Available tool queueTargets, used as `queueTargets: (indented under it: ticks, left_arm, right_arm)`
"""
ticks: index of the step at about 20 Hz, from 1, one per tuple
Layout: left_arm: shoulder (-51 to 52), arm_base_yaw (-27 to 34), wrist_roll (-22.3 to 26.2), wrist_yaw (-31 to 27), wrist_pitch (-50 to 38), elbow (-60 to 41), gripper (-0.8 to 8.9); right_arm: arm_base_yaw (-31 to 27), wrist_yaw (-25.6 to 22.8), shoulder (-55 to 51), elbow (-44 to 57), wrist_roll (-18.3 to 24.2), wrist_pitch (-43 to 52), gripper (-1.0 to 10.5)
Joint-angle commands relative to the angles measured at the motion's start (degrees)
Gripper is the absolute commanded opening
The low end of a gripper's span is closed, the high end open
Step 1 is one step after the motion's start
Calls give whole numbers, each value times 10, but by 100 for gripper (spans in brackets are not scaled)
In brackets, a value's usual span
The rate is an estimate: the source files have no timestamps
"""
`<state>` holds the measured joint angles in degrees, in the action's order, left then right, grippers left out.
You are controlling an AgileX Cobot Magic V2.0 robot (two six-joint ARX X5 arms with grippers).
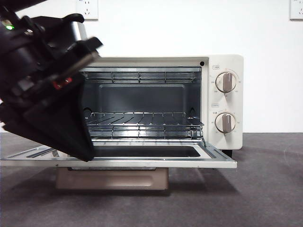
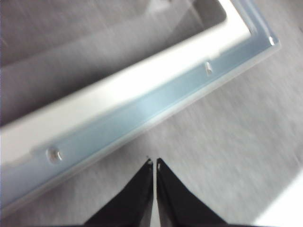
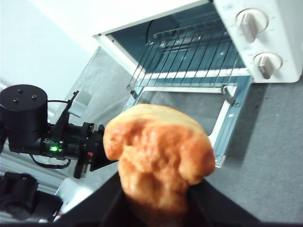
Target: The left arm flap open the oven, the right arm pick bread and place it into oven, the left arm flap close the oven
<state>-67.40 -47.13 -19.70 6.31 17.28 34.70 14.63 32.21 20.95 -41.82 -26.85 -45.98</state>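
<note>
The cream oven point(image 1: 230, 63) stands with its door point(image 1: 218, 161) flapped down flat and its wire rack point(image 1: 142, 124) bare. My left gripper point(image 1: 84, 152) comes in big and dark from the upper left, its tip at the door's left end. In the left wrist view the left gripper point(image 2: 154, 163) is shut with nothing in it, just off the door's metal edge point(image 2: 118, 106). My right gripper point(image 3: 156, 191) is shut on the golden lumpy bread point(image 3: 158, 156), held in the air in front of the open oven point(image 3: 284, 47). The front view shows neither the bread nor the right gripper.
Dark grey tabletop point(image 1: 255, 189) stretches in front of and to the right of the oven. The lowered door point(image 3: 227, 127) juts out over the table. The left arm point(image 3: 26, 118), with a green light, stands beside the door's left end. A white wall lies behind.
</note>
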Motion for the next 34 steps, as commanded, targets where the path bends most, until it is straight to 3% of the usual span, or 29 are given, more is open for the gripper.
queueTargets:
  ticks: [1,8,14,19,24,34]
  left_arm:
    - [31,-6,-5,4,33,21,16]
    - [187,-5,-5,-3,142,62,16]
    - [311,-5,-6,-40,196,90,16]
    - [354,-5,-7,-88,253,129,16]
    - [374,-5,-4,-122,295,165,16]
    - [380,-5,-20,-123,348,191,19]
  right_arm:
    - [2,9,22,-3,5,13,109]
    - [46,4,138,-3,-13,138,109]
    - [175,-71,286,-3,-38,297,109]
    - [232,-125,381,-17,-54,368,109]
    - [265,-210,460,-40,-58,397,109]
    - [270,-309,569,-54,-89,511,109]
